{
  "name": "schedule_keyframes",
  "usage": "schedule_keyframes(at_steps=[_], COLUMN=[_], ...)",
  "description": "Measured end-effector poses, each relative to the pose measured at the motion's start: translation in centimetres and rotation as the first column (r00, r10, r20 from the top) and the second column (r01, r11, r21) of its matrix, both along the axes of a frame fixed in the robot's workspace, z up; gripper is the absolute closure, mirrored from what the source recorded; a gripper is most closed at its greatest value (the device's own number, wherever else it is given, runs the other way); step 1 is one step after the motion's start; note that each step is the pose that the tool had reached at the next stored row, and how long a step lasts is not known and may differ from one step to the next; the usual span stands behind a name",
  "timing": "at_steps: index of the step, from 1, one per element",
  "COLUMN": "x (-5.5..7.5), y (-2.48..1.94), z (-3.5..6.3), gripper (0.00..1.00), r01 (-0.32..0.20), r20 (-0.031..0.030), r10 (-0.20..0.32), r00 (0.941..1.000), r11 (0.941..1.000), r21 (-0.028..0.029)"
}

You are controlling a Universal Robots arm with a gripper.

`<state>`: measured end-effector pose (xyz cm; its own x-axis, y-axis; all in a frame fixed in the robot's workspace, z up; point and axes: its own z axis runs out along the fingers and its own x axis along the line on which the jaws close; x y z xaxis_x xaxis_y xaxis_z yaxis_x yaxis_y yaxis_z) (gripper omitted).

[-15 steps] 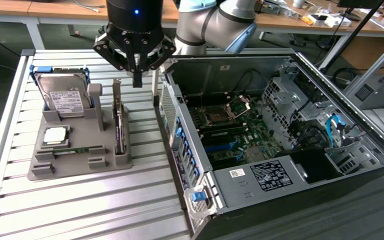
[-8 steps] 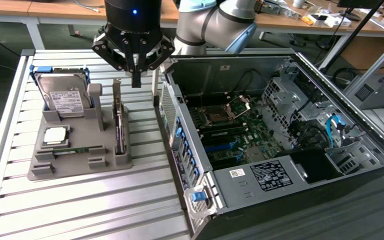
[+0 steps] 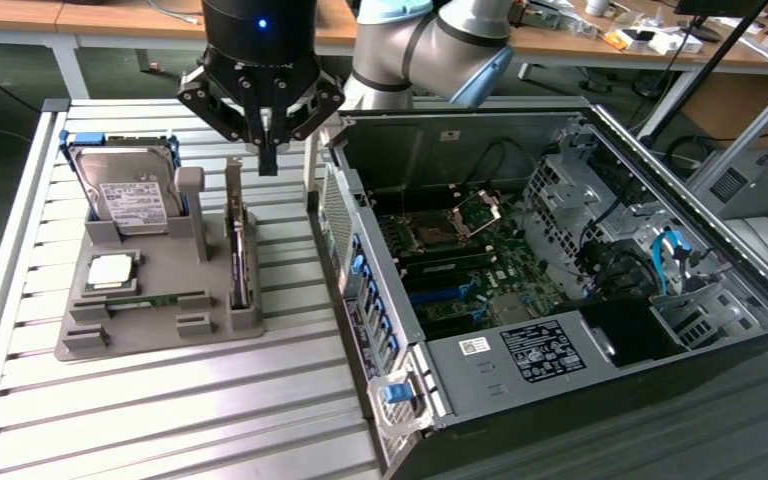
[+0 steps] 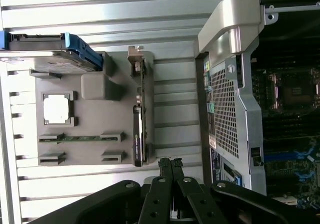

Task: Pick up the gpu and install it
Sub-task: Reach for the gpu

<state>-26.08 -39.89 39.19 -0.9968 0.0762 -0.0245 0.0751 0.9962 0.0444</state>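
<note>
The end effector (image 3: 267,158) hangs on the Universal Robots arm (image 3: 424,50) with its two fingers pressed together and nothing between them. It points down just beside the grey parts holder (image 3: 157,335) that sits on the slatted metal table (image 3: 157,420). The gpu (image 3: 237,255) stands on its long edge in a slot of that holder, along the side nearest the open computer case (image 3: 398,400), with its silver-grey bracket upright at the far end. The fingertips are away from the bracket end, higher than it and a little toward the exterior view's right, apart from the card. In the wrist view the closed end effector (image 4: 170,163) shows just beside the gpu (image 4: 140,134), not touching it. Also in the holder are a hard drive (image 3: 131,195) with a white label, leaning upright at the exterior view's left, a square processor (image 3: 111,270) lying flat, and a narrow green memory stick (image 3: 151,300). The case lies on its side with its motherboard (image 3: 458,255) exposed.
</note>
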Motion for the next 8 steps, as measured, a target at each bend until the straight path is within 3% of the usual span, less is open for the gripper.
schedule_keyframes(at_steps=[8], x=[-0.45], y=[0.0], z=[-0.01], gripper=[0.87], r01=[0.0], r20=[0.0001], r10=[0.0], r00=[1.0], r11=[1.0], r21=[-0.0001])
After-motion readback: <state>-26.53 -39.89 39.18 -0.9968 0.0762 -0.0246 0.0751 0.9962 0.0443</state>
